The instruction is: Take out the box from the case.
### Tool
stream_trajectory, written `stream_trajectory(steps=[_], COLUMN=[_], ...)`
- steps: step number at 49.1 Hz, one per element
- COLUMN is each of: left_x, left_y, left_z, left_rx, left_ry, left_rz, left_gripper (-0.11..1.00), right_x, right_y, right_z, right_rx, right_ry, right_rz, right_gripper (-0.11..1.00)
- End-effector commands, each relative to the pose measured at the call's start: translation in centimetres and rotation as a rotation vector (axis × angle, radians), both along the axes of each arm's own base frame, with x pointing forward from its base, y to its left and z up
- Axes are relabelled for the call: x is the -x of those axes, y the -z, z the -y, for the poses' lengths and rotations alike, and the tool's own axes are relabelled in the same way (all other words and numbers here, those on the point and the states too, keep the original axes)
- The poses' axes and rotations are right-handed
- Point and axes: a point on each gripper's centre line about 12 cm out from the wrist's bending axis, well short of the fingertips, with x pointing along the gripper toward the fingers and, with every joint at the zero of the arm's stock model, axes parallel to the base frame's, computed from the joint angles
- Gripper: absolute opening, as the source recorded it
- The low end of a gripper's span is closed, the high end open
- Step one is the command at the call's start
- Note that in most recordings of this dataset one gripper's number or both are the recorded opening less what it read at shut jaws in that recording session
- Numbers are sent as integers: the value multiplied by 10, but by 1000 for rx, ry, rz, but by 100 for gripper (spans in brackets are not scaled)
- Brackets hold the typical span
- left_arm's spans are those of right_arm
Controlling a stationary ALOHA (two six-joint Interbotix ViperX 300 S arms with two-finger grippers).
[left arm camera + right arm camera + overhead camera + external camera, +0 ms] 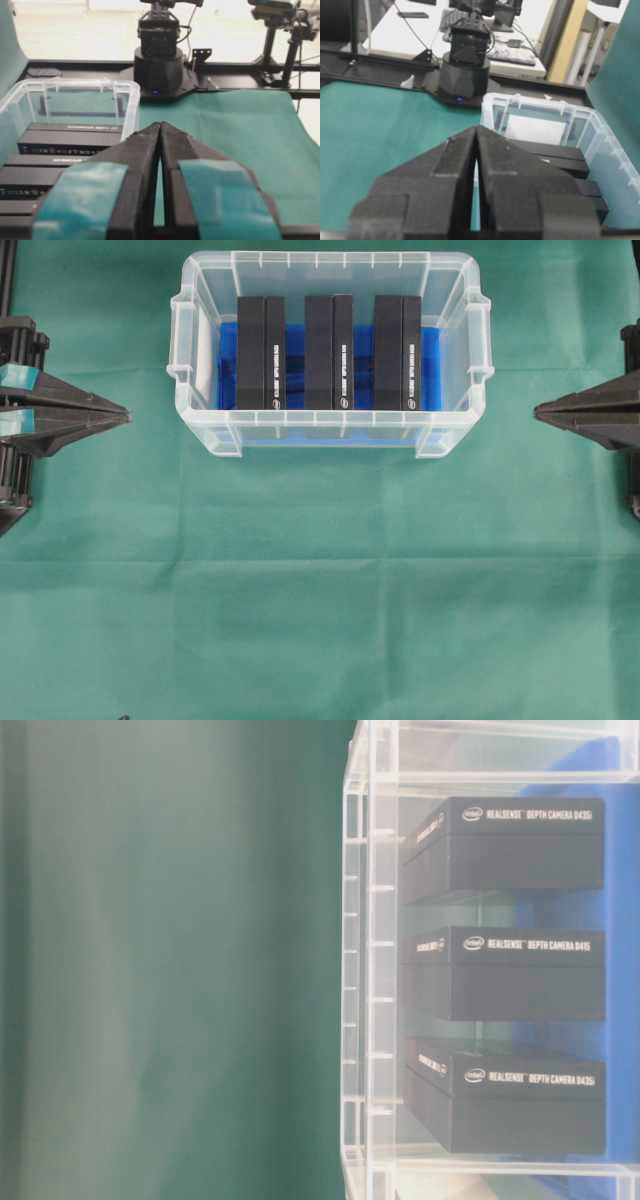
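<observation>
Green cloth (320, 610) covers the whole work surface, creased in faint lines. Near its far edge stands the case (196, 415), a clear plastic tub with a rimmed edge and side handles, its floor lined with blue cloth (296, 350). Three black boxes stand on edge inside it, side by side and apart from one another: the left box (261, 352), the middle box (329, 352) and the right box (397, 352), each bearing white lettering along one narrow face. All three remain inside the case, untouched by either arm. The left gripper (126, 417) lies level at the left edge of the overhead view, its jaws pressed together and holding nothing; teal tape marks its fingers (80, 195). The right gripper (538, 410) mirrors it at the right edge, jaws likewise closed and empty. Both tips point toward the case, well apart from it.
</observation>
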Motion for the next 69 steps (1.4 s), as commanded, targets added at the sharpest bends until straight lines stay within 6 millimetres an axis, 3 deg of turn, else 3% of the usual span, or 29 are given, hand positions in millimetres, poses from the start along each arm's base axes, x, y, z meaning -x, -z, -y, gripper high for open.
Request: stream_trajectory(steps=[1, 14, 35, 48, 59, 69], left_x=[-4, -4, -9, -5, -4, -1], left_y=[-7, -13, -79, -118, -120, -115], left_z=[1, 10, 18, 20, 21, 21], left_rx=[-13, -9, -5, -4, 6, 131], left_ry=[8, 51, 89, 97, 104, 99], left_rz=[-3, -9, 54, 66, 0, -180], left_gripper=[2, 2, 2, 2, 2, 2], right_x=[-2, -13, -11, -16, -17, -13], right_y=[-2, 2, -96, -131, -128, -121], right_z=[1, 2, 1, 0, -1, -1], right_rx=[-17, -128, -148, -151, -155, -169], right_ry=[7, 10, -5, -12, -8, 2], right_rz=[2, -211, -54, -57, -135, -323], right_gripper=[3, 3, 3, 3, 3, 3])
